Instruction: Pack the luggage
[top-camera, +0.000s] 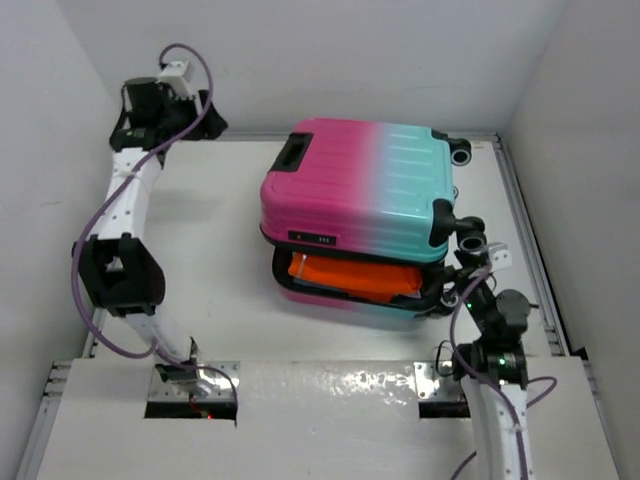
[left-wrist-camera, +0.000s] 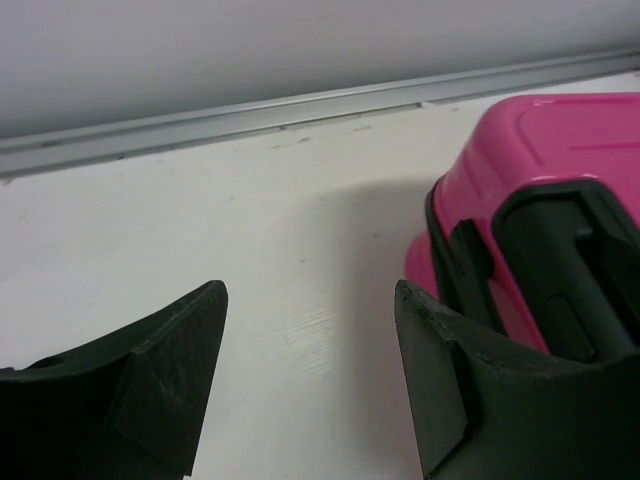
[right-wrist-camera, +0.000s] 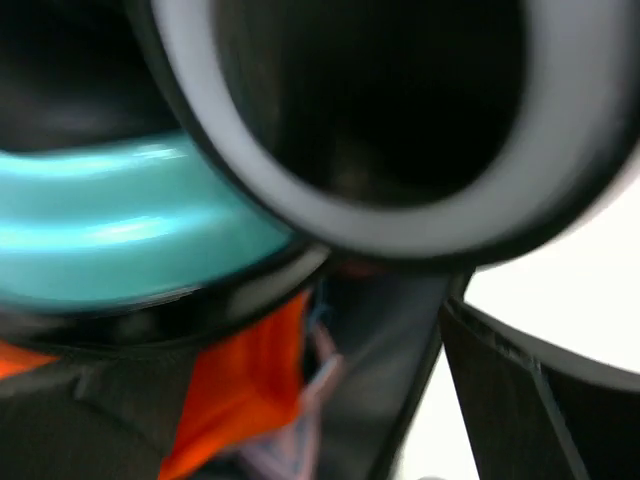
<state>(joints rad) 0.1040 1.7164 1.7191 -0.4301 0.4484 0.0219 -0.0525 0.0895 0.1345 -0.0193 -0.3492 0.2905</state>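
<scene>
the suitcase (top-camera: 360, 200) lies mid-desk (top-camera: 215, 300), lid ajar over an orange bundle (top-camera: 350, 275). the left tool (left-wrist-camera: 308, 300) is held apart, empty, beside the pink end; the right tool (top-camera: 452, 290), at the wheel end, cannot be told. closing is judged in hand; the lid must be pressed down.

The suitcase (top-camera: 370, 190) lies on the surface (top-camera: 220, 300), right of centre and toward the back wall. Its lid rests over the lower half, with a cloth bundle (top-camera: 350, 277) inside, showing through the gap along the near side. The handle (top-camera: 296, 150) faces back-left and the wheels (top-camera: 460, 153) are at the right end. The left fingers (left-wrist-camera: 150, 380) are just left of the handle end. The right fingers (right-wrist-camera: 530, 400) are at the near right corner, close by a wheel.
</scene>
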